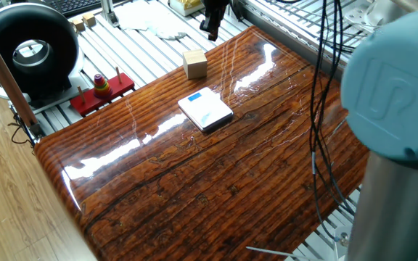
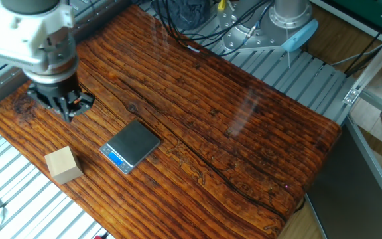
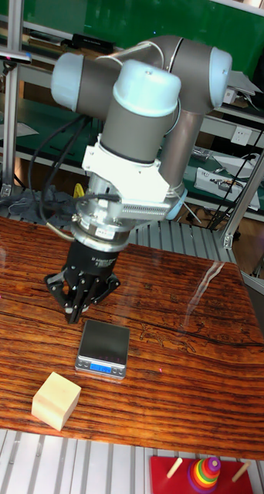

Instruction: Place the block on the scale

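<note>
The block (image 1: pixel 195 64) (image 2: pixel 63 164) (image 3: pixel 56 400) is a light tan wooden cube standing on the wooden table near its edge. Beside it lies the scale (image 1: pixel 205 110) (image 2: pixel 131 146) (image 3: pixel 103 349), a flat square pad with a blue rectangle at one corner and nothing on it. My gripper (image 2: pixel 68 110) (image 3: pixel 76 310) (image 1: pixel 212 30) hangs over the table, pointing down, its fingertips together and holding nothing. It is apart from both things, off to one side of the scale and some way from the block.
A red toy base with stacking rings (image 1: pixel 101 90) (image 3: pixel 205 471) sits off the table edge near the block. A black round device (image 1: pixel 29 51) stands beside it. Cables (image 1: pixel 324 109) hang across the table's right side, and the arm's body (image 1: pixel 398 94) fills that corner.
</note>
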Robot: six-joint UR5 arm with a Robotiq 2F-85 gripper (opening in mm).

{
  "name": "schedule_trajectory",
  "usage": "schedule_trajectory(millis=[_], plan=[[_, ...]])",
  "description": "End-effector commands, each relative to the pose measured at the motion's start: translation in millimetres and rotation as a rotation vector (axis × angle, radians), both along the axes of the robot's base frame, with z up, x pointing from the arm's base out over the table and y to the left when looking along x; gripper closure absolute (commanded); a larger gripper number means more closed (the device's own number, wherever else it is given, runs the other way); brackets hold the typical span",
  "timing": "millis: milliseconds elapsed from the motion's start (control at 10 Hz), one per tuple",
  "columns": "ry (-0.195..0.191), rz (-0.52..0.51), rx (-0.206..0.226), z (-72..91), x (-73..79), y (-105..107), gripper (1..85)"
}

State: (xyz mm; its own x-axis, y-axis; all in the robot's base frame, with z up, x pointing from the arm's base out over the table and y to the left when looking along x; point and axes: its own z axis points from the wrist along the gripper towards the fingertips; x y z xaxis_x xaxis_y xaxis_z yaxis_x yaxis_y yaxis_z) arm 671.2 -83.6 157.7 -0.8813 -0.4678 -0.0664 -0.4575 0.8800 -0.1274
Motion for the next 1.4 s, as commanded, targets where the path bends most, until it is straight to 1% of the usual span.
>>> schedule_trajectory(millis=[0,100,200,300,400,500,600,700,800,900,1000,1200,1300], plan=[[0.018,-0.02,0.031,2.5,15.2,-4.9,71.7],[0.022,-0.015,0.036,5.5,21.3,-11.6,68.7],[0.014,-0.081,0.042,6.1,31.4,-15.1,67.7],[0.011,-0.174,0.057,4.2,34.2,-12.9,67.7],[0.021,-0.261,0.096,2.3,32.1,-4.7,67.7],[0.02,-0.315,0.097,1.8,31.8,-5.3,67.7],[0.025,-0.414,0.154,0.9,32.0,7.7,67.7],[0.028,-0.503,0.196,0.7,33.3,17.1,67.7],[0.038,-0.568,0.226,0.8,32.3,23.9,66.3],[0.03,-0.601,0.23,0.1,34.8,23.9,61.0],[-0.001,-0.62,0.211,-1.8,41.8,16.5,54.7],[-0.033,-0.676,0.169,-7.3,48.2,3.1,51.7],[-0.049,-0.739,0.151,-9.9,50.5,-3.9,52.0]])
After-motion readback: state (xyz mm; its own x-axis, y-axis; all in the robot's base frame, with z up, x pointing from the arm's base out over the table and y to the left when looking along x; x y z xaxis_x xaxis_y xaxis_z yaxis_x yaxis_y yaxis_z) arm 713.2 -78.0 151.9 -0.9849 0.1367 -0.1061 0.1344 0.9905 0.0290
